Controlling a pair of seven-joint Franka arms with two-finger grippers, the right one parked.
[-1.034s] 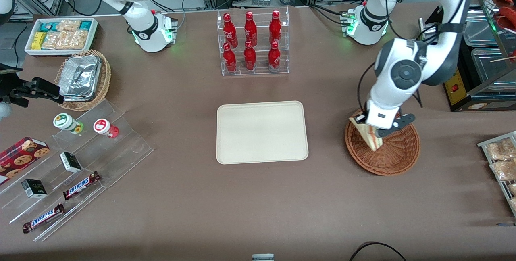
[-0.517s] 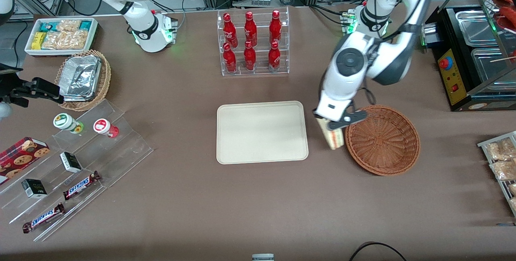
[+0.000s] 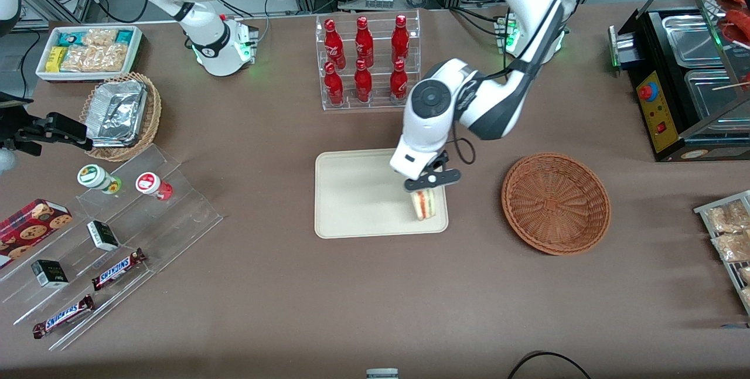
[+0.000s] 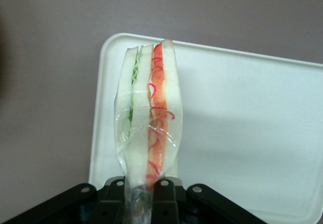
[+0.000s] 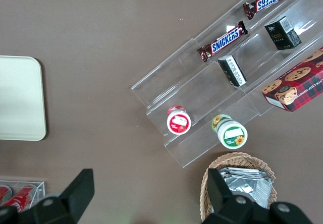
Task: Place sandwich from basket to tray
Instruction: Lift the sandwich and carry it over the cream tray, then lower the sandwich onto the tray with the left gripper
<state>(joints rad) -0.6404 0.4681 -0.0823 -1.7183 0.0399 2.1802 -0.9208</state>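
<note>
1. Since the earlier frames, the gripper [image 3: 423,187] has carried the sandwich [image 3: 423,204] out of the basket [image 3: 555,203], across the bare tabletop between the two, and now holds it over the tray [image 3: 357,191]. The basket sits empty at about 3 o'clock from the tray.

2. Seen from the front, the sandwich hangs over the tray's corner at roughly 4 o'clock from the tray's centre, close to the rim nearest the basket.

3. From the left wrist, the gripper [image 4: 145,186] is clamped on the sandwich [image 4: 149,118] at its narrow wrapped end, with the red and green layers showing and the tray [image 4: 242,128] below. I cannot tell whether the wedge already touches the tray.

4. Risk: the hold is on a thin pinch of wrap and bread. The wedge could slip or swing if the arm moves sharply.

5. Risk: the drop point is close to the rim. Released here, the sandwich could land on the rim, or tip over it onto the table [image 3: 375,285].

6. Risk: let go from height, the tall narrow wedge will probably topple flat; toward the tray's middle is harmless, toward the edge is not.
</note>
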